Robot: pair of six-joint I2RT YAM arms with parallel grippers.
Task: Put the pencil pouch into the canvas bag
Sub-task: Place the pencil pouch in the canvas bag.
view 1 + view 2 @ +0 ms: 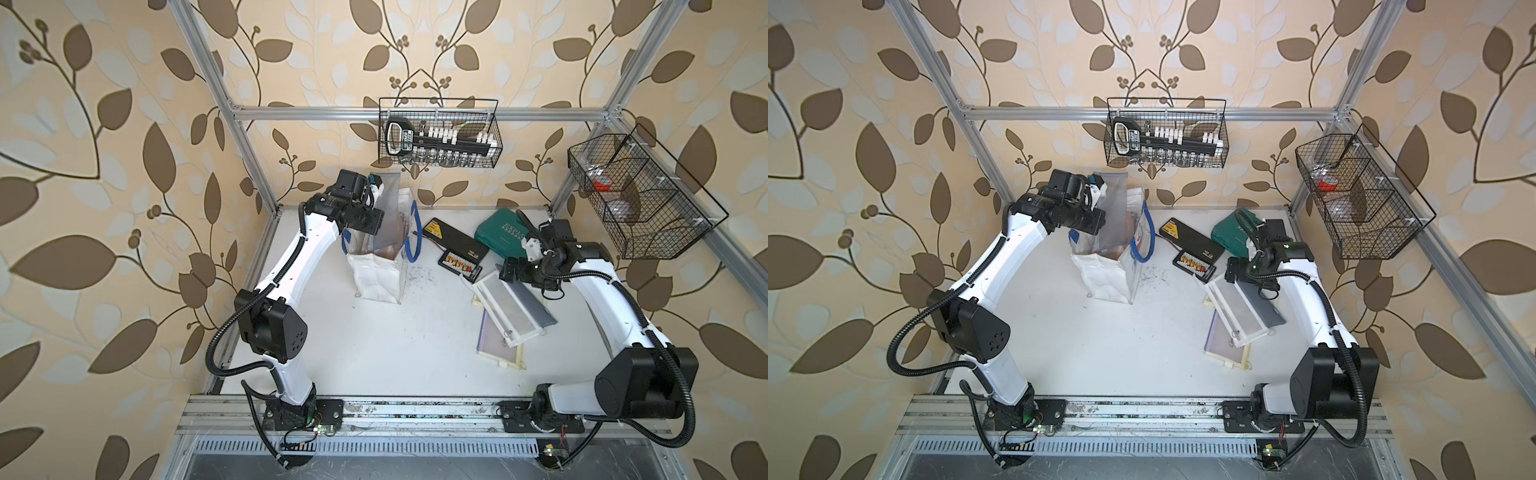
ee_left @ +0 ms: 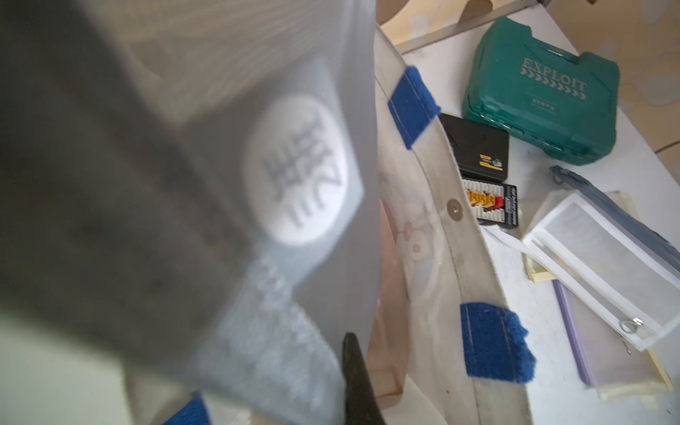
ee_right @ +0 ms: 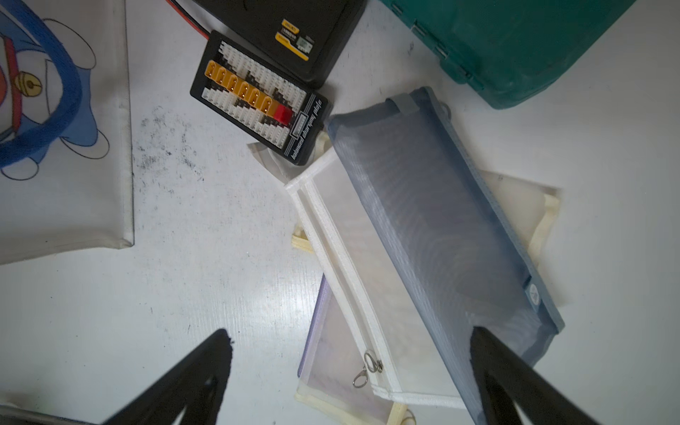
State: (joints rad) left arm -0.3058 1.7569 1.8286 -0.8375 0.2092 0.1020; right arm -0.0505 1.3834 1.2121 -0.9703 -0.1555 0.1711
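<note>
Canvas bag [image 1: 376,278], white fabric with blue strap handles, stands open; we hold the grey translucent mesh pencil pouch [image 1: 390,208] upright over its mouth, left gripper [image 1: 375,190] clamped on its top for lowering. Right gripper [image 3: 349,333] gapes above spare mesh pouches [image 3: 423,220].

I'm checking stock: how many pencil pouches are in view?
5. One grey pouch, in the jaws of the left gripper, over the canvas bag; blue-grey pouch, white pouch, purple pouch and cream pouch stacked near the green case. More may hide in the bag.
</note>
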